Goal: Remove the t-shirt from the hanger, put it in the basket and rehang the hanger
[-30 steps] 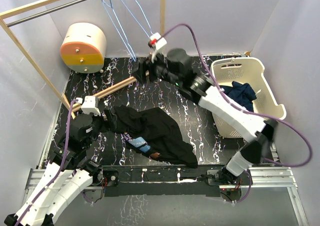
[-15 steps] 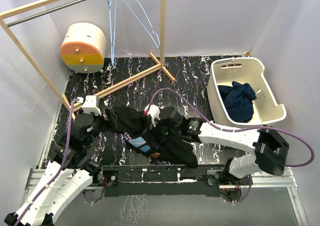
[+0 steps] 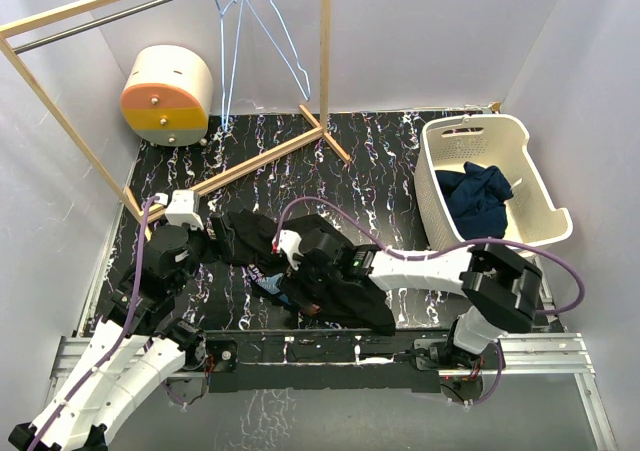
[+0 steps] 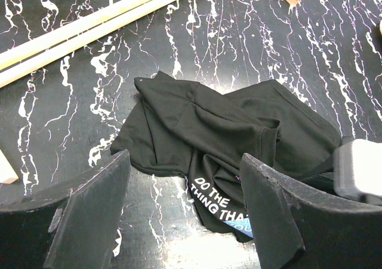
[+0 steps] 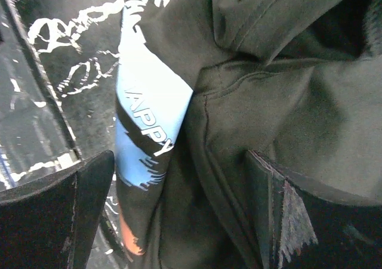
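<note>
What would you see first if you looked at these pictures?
A black t-shirt lies crumpled at the front. The open right gripper is low over it, and the open left gripper is by its left end. Bare blue hangers hang up at the back, and a white basket holding blue clothes stands on the right.

Worktop (image 3: 390,176): black surface with white marbled veining, walled on three sides. Lying directly on it: one black t-shirt (image 4: 221,126), crumpled and flat, white and light-blue print partly showing, near the front edge left of centre; wooden base rails (image 3: 250,166) of a garment rack, running diagonally across the back left; one white laundry basket (image 3: 478,120), upright, right side; one round cream, orange and yellow drawer unit (image 3: 168,93), back-left corner.
</note>
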Robot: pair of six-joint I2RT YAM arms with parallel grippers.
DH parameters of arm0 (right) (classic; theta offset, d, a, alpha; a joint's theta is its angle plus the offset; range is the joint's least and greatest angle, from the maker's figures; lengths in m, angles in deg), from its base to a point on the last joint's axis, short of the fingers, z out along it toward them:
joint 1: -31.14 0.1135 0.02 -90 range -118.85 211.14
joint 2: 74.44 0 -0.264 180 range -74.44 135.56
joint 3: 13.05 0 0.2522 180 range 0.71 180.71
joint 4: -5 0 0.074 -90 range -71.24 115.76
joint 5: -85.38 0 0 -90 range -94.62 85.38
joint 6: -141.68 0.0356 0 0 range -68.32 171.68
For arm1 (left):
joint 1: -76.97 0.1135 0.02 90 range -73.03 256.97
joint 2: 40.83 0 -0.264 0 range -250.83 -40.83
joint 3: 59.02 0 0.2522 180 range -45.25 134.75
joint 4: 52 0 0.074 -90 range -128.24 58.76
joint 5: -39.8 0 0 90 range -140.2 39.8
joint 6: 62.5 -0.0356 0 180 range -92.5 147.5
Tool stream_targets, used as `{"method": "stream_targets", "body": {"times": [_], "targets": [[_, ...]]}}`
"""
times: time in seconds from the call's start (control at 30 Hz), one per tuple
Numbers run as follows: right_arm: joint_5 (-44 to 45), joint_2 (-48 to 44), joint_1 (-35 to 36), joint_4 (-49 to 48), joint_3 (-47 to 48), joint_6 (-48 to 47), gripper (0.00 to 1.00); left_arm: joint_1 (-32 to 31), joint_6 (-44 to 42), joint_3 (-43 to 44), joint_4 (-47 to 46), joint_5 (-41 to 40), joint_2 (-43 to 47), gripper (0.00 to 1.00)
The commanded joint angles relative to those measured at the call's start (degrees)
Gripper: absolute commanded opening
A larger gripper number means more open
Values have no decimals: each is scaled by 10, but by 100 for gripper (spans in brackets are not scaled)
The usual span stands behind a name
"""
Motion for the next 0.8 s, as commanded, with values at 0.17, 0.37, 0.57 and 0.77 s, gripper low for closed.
{"method": "stream_targets", "body": {"times": [0.17,0.37,0.57,0.77], "targets": [[49,71,0,-39,37,7,63,1,0,0,3,-10,3,72],[121,49,-34,-18,45,54,8,1,0,0,3,-10,5,72],[29,-70,-222,-22,55,139,8,0,-1,0,2,-8,5,72],[35,-163,-404,18,161,178,8,1,-1,0,3,-8,5,72]]}}
